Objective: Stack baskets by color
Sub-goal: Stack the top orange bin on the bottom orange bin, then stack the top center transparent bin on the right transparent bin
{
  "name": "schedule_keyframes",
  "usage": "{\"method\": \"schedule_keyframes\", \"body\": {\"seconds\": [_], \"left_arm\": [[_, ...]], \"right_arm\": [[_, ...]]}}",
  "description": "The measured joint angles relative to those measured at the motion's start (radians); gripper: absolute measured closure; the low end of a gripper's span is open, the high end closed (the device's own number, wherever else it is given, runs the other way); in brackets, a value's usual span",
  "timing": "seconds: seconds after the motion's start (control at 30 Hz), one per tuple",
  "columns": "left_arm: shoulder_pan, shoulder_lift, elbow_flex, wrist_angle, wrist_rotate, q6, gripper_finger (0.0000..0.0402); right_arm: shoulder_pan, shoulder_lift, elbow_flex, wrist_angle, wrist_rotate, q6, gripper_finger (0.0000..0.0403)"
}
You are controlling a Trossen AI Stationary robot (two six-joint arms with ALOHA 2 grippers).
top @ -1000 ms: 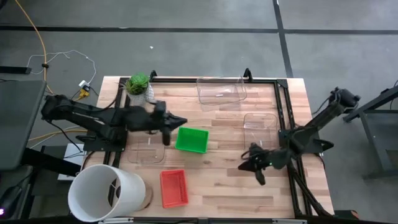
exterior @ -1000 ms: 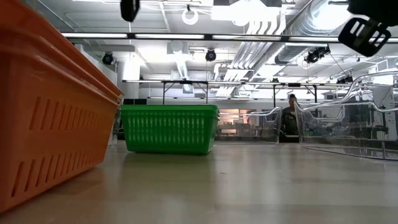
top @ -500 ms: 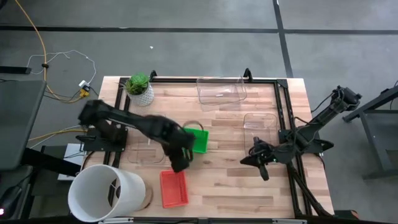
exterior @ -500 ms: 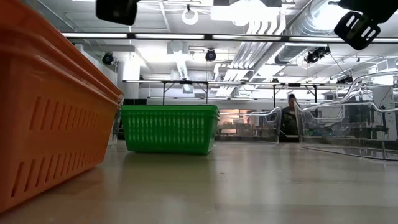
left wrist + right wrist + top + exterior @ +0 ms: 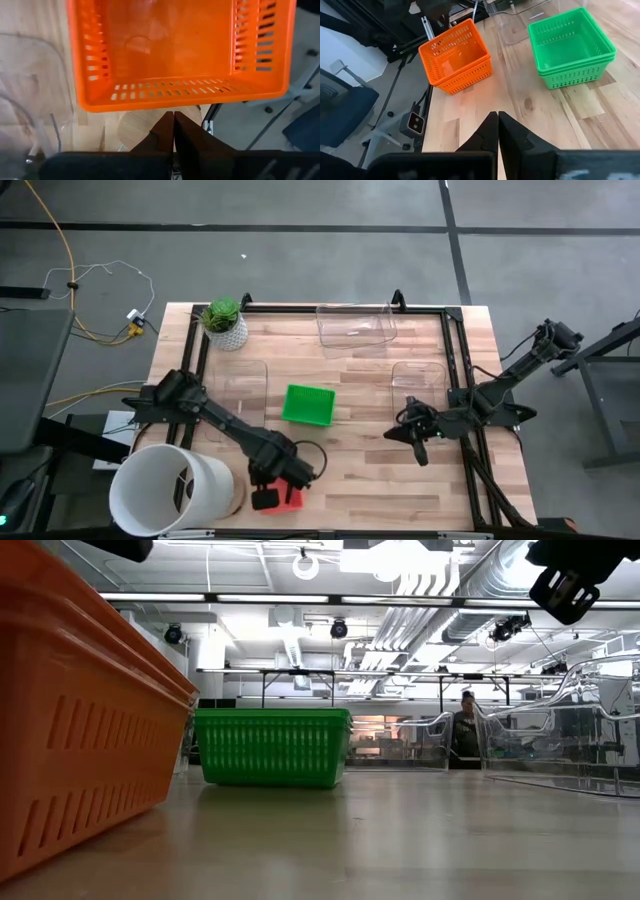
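A red-orange basket (image 5: 175, 50) stands on the table near its front edge, mostly hidden under my left arm in the high view (image 5: 291, 499). My left gripper (image 5: 173, 120) is shut and points down just outside one long wall of that basket, above it (image 5: 120, 546). It touches nothing that I can see. A green basket (image 5: 308, 404) rests on its base at the table's middle. Three clear baskets (image 5: 355, 328) (image 5: 418, 383) (image 5: 240, 388) sit around it. My right gripper (image 5: 402, 434) hovers shut at the right, clear of the table (image 5: 565, 590).
A white bucket (image 5: 170, 490) stands on a round wooden disc (image 5: 145, 125) at the near left corner, close beside the red basket. A potted plant (image 5: 224, 320) sits at the far left. Bare wood lies between the green basket and my right gripper.
My left gripper has swung from beside the green basket toward the table's near edge and well down. It has tipped from about level to pointing steeply down over the red basket, and has stayed shut. No basket has moved.
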Motion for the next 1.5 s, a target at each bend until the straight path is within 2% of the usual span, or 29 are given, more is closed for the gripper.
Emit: {"method": "schedule_keyframes", "body": {"seconds": [0.2, 0.47, 0.73, 1.0, 1.23, 1.37, 1.5], "left_arm": [[-0.006, 0.011, 0.000, 0.026, -0.045, 0.009, 0.0402], [0.001, 0.012, 0.000, 0.037, -0.056, 0.019, 0.0401], [0.018, -0.013, 0.000, 0.061, -0.232, 0.104, 0.0401], [0.108, -0.186, 0.000, 0.251, -0.393, 0.265, 0.0402], [0.190, -0.372, 0.000, 0.475, -0.628, 0.402, 0.0402], [0.216, -0.442, 0.000, 0.589, -0.642, 0.479, 0.0401], [0.218, -0.476, -0.001, 0.616, -0.647, 0.516, 0.0401]], "right_arm": [[-0.026, 0.000, 0.000, 0.005, -0.003, 0.000, 0.0403], [-0.028, 0.000, 0.000, 0.012, -0.007, 0.000, 0.0403], [-0.028, 0.000, 0.000, 0.023, -0.006, -0.011, 0.0403], [-0.029, 0.000, 0.000, 0.030, -0.005, -0.011, 0.0403], [-0.028, 0.000, 0.000, 0.103, 0.015, -0.060, 0.0403], [-0.028, 0.000, 0.000, 0.164, 0.046, -0.107, 0.0403], [-0.029, 0.000, 0.001, 0.201, 0.058, -0.131, 0.0403]]}}
